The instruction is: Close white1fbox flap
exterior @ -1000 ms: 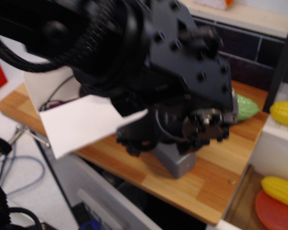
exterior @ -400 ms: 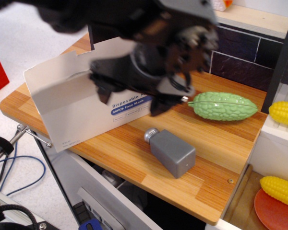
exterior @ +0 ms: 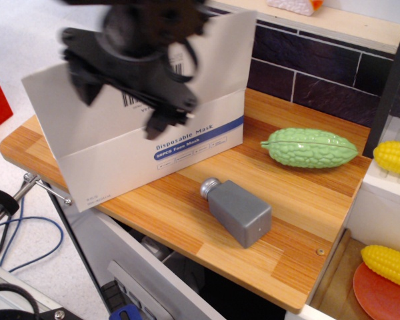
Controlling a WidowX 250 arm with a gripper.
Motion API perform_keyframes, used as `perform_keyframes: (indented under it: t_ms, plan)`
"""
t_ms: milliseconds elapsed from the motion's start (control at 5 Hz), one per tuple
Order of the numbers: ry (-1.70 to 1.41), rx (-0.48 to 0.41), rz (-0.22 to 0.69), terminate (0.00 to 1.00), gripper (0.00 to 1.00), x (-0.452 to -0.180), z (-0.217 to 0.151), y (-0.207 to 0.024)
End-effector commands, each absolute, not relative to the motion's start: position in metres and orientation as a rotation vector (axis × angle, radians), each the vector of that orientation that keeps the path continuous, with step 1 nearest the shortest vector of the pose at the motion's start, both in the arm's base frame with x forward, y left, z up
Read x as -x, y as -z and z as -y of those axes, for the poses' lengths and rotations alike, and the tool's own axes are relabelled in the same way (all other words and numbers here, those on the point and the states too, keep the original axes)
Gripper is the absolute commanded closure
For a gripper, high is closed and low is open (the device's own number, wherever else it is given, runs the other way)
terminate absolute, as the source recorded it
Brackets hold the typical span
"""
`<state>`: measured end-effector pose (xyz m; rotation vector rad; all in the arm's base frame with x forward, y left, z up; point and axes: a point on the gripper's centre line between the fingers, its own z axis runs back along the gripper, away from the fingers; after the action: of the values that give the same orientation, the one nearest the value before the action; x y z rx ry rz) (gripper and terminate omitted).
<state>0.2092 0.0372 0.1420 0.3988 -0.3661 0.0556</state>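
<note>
The white1fbox (exterior: 147,143) was set at the left end of the wooden counter (exterior: 300,220), its flap (exterior: 217,57) raised upright, barcode outward. The blurred tool (exterior: 123,87) was seen before it; its grip could not be told. Dark tiles (exterior: 313,60) were seen behind.

wooden counter (exterior: 307,220), dark tiled wall (exterior: 320,63), pale floor (exterior: 20,40)

The gripper (exterior: 123,83) is smeared by motion blur, so how its jaws stand cannot be told. It hides part of the flap (exterior: 213,57) and most of the barcode (exterior: 135,100). The small print on the box (exterior: 140,150) is unreadable. The corn (exterior: 395,159) and red plate (exterior: 383,293) are cut by the right edge.
</note>
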Motion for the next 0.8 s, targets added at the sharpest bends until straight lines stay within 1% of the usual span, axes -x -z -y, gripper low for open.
perform_keyframes:
  t_ms: [0,200,400,600]
  plan:
    - [0.217,-0.298,0.378,0.00,0.00,-0.215,-0.073,-0.142]
    - [0.334,-0.255,0.375,0.00,0.00,-0.221,-0.091,-0.128]
    - [0.391,-0.213,0.330,0.00,0.00,-0.230,-0.108,-0.116]
    - [0.433,-0.163,0.297,0.00,0.00,-0.233,-0.117,-0.108]
